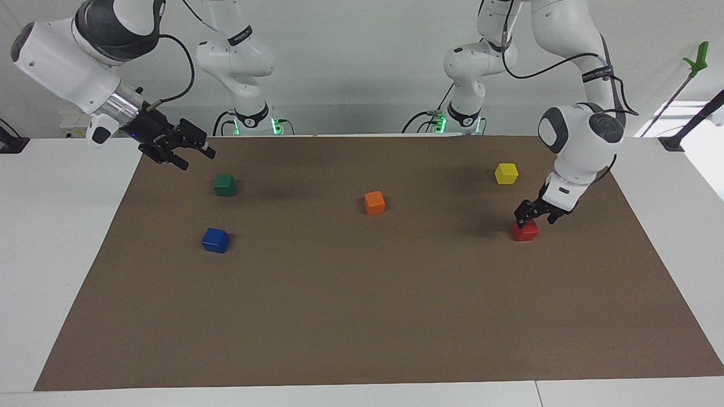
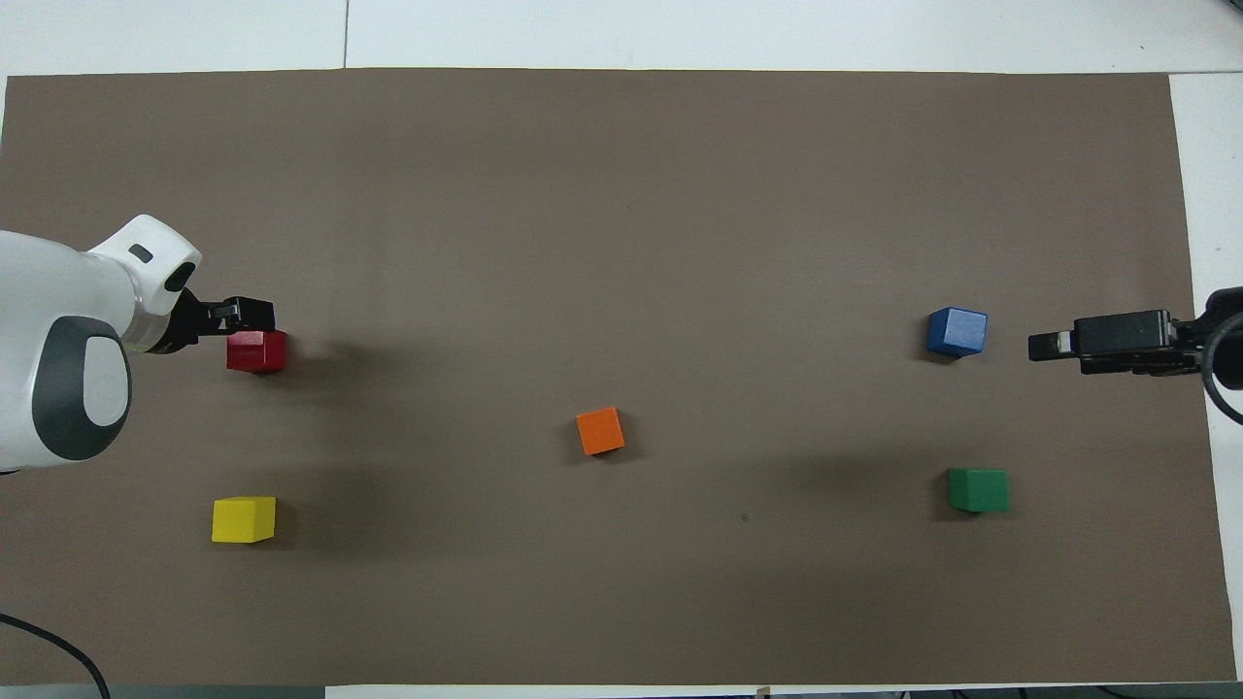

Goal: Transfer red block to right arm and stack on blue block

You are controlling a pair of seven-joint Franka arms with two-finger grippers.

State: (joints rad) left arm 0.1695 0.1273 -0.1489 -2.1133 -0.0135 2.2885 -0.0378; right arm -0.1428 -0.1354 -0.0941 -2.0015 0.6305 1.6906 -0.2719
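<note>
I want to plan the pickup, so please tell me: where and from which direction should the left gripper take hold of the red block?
Probably from above, fingers on two opposite upright faces. The red block is a small cube lying flat on the brown mat with open mat all around it, and the left gripper is already right over it.

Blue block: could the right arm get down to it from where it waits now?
Probably yes. The right gripper hangs raised at that end; the blue block stands alone, the green block well apart from it.
</note>
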